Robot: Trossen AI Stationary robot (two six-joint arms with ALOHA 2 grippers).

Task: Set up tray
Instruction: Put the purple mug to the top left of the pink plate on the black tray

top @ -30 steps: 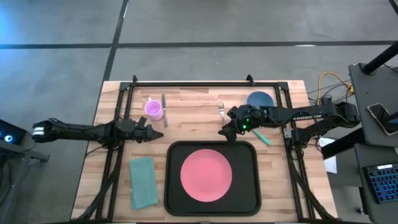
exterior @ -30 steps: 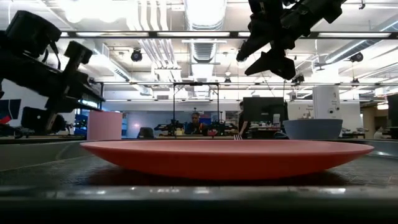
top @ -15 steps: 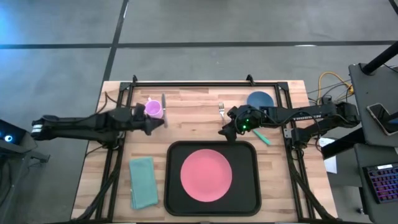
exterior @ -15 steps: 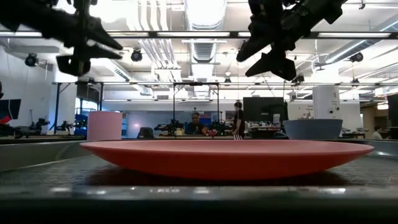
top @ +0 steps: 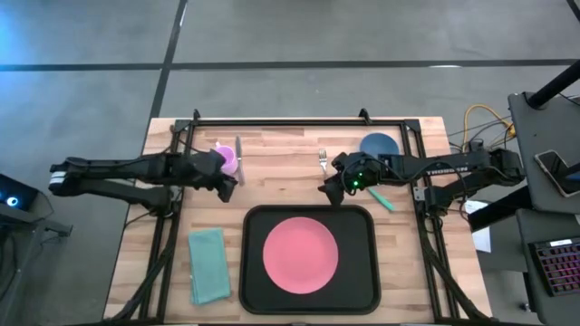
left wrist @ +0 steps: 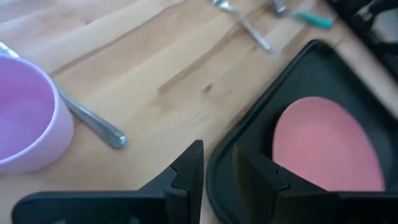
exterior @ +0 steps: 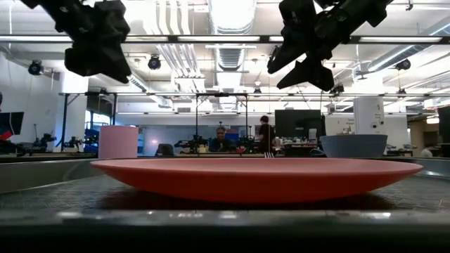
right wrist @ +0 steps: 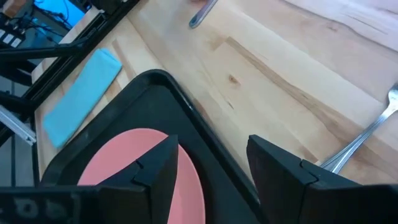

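Observation:
The black tray (top: 253, 274) lies at the table's near middle with the round pink plate (top: 301, 254) resting flat in it. My left gripper (top: 228, 187) hangs open and empty, high above the wood between the lilac cup (top: 224, 158) and the tray's far left corner (left wrist: 249, 132). My right gripper (top: 327, 191) hangs open and empty above the tray's far edge (right wrist: 186, 107), near the fork (top: 323, 161). In the low view both grippers (exterior: 95, 65) (exterior: 306, 70) are well above the plate (exterior: 253, 177).
A knife (top: 239, 158) lies beside the cup. A folded teal napkin (top: 208, 264) lies left of the tray. A blue bowl (top: 379, 145) and a teal-handled utensil (top: 381, 200) sit at the far right. A black frame (top: 299, 121) borders the table.
My left gripper has risen well above the table and rolled about its own axis, staying over the spot between the cup and the tray. It stays empty. My right gripper has kept still.

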